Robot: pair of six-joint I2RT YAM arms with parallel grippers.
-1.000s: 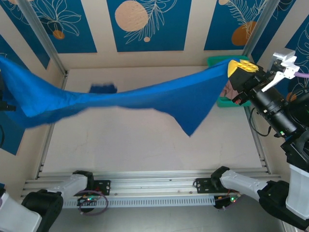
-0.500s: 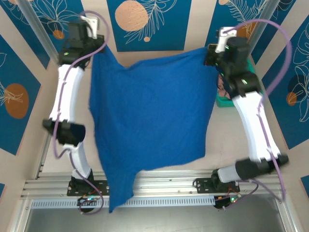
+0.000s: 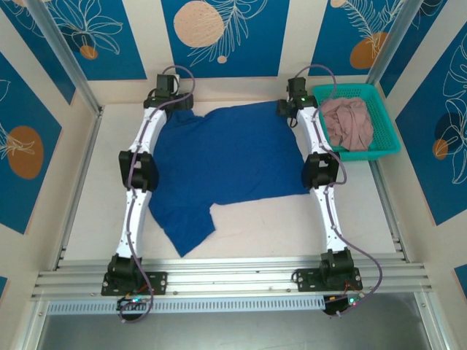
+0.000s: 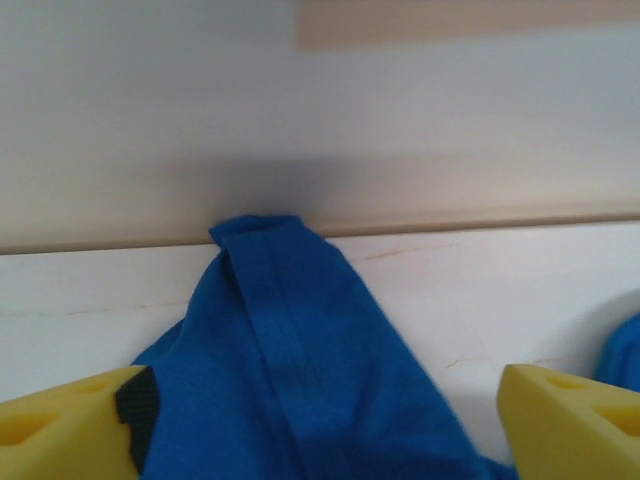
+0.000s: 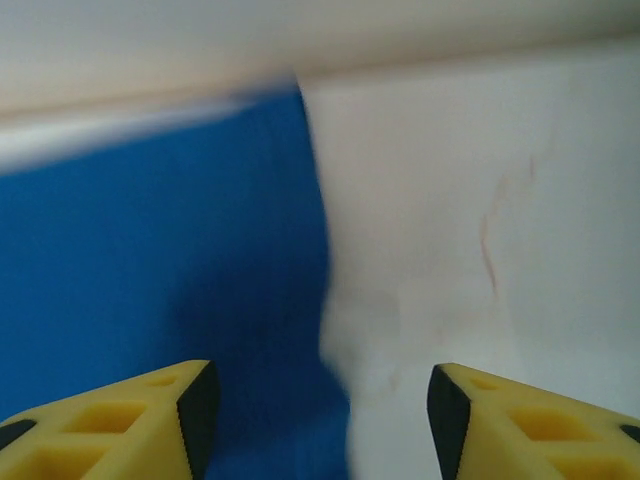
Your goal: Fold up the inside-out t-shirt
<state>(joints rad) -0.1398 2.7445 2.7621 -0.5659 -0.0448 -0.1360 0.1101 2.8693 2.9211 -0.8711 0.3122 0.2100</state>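
One pale table [image 3: 255, 226] is taken up mostly by the blue t-shirt [image 3: 226, 160], which is spread pretty flat across the far-middle, with one flap trailing off toward the near left. Over at the far right, a teal basket [image 3: 365, 154] is parked with a pink garment [image 3: 349, 122] piled in it. The left gripper [image 4: 320, 425] is seen wide open at the shirt's far-left corner, with cloth lying loose between the fingers and nothing pinched. The right gripper [image 5: 320, 410] is spread apart too at the far-right corner, shirt edge beneath it, nothing gripped.
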